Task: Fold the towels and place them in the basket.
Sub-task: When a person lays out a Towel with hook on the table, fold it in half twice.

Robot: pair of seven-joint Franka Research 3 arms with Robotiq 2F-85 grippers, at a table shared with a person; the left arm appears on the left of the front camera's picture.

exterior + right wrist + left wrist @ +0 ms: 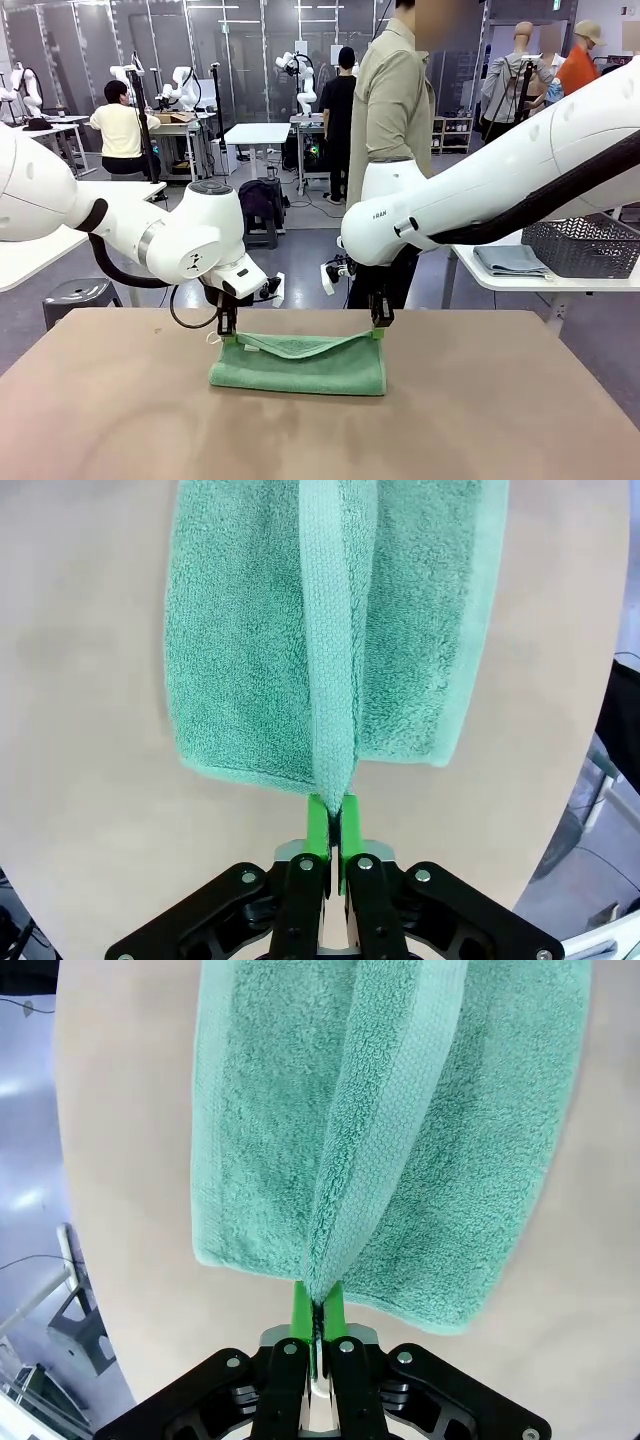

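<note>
The towel (pixel 298 365) is mint green throughout: plain terry pile, with a flat woven band of the same green, finely gridded, along the hem. My left gripper (pixel 318 1305) and right gripper (pixel 333 815) have black bodies and bright green pads (pixel 301 1305). My left arm (pixel 60 200) and right arm (pixel 520 160) are white. The table (pixel 100 420) is pale tan with faint mottling. The basket (pixel 585 245) is dark grey, its walls a lattice mesh; the folded cloth (pixel 510 260) beside it is grey-blue

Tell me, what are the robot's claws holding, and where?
The left gripper and right gripper each pinch the green towel by its raised top edge, one at each end.
</note>
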